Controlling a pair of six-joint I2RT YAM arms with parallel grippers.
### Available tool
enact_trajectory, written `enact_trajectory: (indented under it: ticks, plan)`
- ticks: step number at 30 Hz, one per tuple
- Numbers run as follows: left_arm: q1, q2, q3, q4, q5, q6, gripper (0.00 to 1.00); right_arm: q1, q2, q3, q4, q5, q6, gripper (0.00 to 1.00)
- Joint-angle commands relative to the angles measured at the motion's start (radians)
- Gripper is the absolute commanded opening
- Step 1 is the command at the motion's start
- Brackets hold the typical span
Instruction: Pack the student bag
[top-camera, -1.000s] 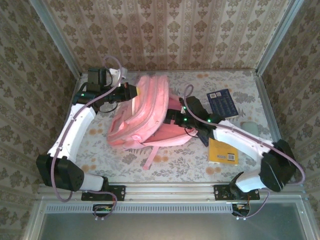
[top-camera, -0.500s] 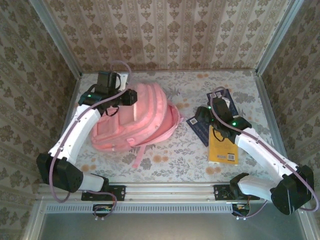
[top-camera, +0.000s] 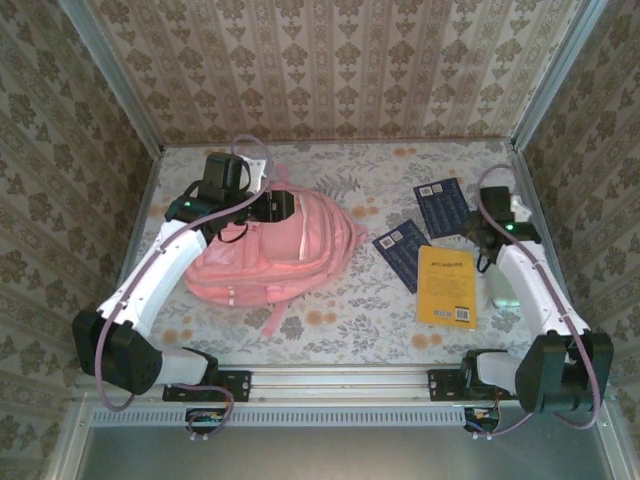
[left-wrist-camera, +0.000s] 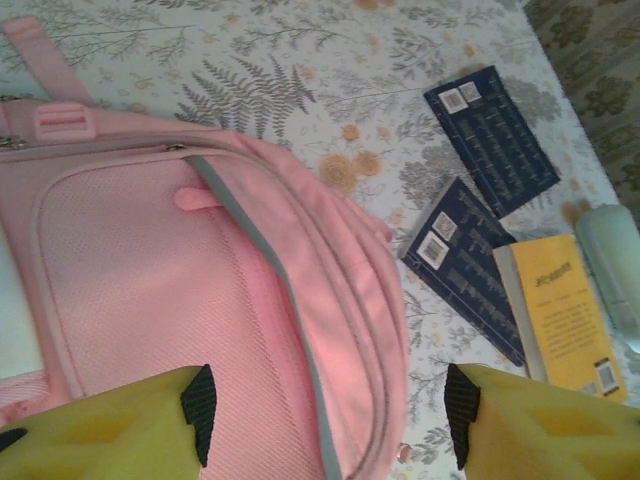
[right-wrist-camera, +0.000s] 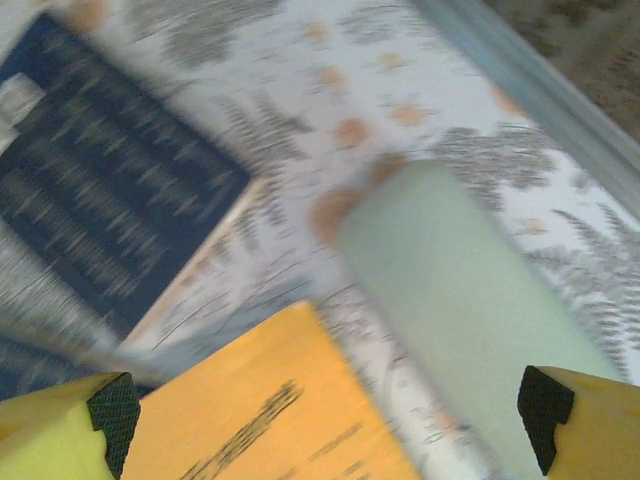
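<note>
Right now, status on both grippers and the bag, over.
Left gripper open above the student bag, empty. Right gripper open over yellow book and pale green case, empty. Bag flat on table; blue booklets beside it.

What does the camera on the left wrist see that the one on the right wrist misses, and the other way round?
Left wrist, not right: the pink student bag, lying under the open left gripper. Right wrist, not left: the open right gripper. Both: the yellow book, a dark blue book, the pale green object and the floral cloth.
</note>
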Motion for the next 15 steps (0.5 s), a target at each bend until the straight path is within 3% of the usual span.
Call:
enact_trajectory:
  ticks: [1,4,8,15]
  plan:
    - [-0.022,-0.050,-0.008,0.051,0.048,-0.016,0.67,-0.135,0.053,-0.013,-0.023,-0.060,0.032,1.00]
    - [-0.059,-0.070,-0.005,0.047,0.041,-0.001,0.68,-0.293,0.105,-0.038,0.016,-0.192,0.061,1.00]
    - [-0.072,-0.089,-0.010,0.047,0.025,0.012,0.70,-0.427,0.156,-0.102,0.122,-0.377,0.069,1.00]
    - [-0.080,-0.098,-0.005,0.047,0.030,0.020,0.71,-0.430,0.150,-0.176,0.226,-0.543,0.096,1.00]
